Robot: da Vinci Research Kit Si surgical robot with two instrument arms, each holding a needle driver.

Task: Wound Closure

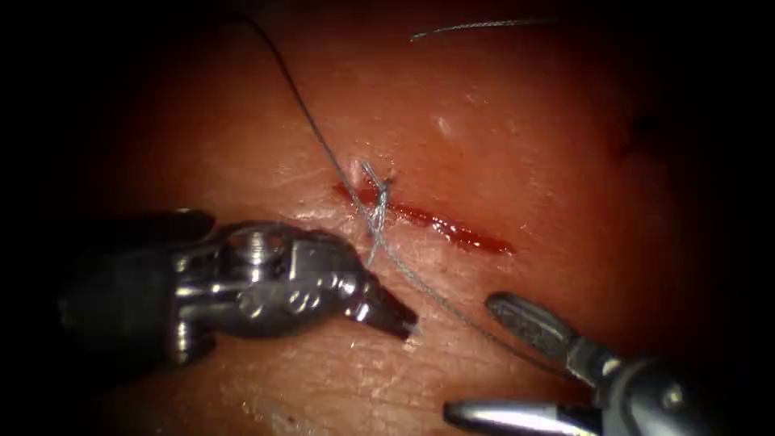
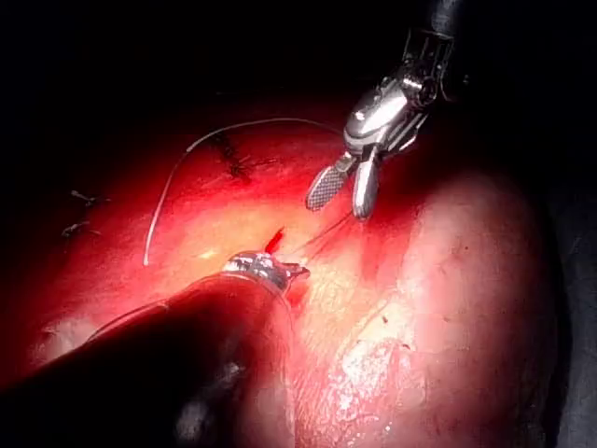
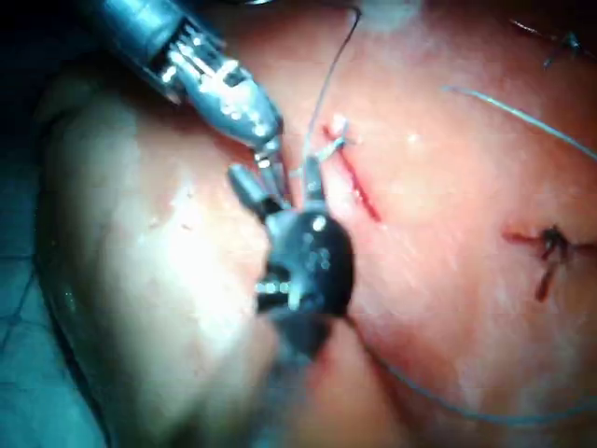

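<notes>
Where the thread [image 1: 377, 211] crosses the left end of the cut [image 1: 436, 223], it bunches into one grey, twisted knot with a short loop standing above it. Two strands leave the knot: a dark one climbs up and to the left across the tissue [image 1: 517, 145], and a paler one runs down and to the right toward the right tool.

The left tool [image 1: 394, 316] lies on the left, below the cut, its jaws pressed together just beside the lower strand; whether they pinch it I cannot tell. The cut is a single narrow red slit. One loose piece of thread [image 1: 476, 27] lies well above. The right tool [image 1: 500, 363] has its two jaws spread wide, holding nothing.
</notes>
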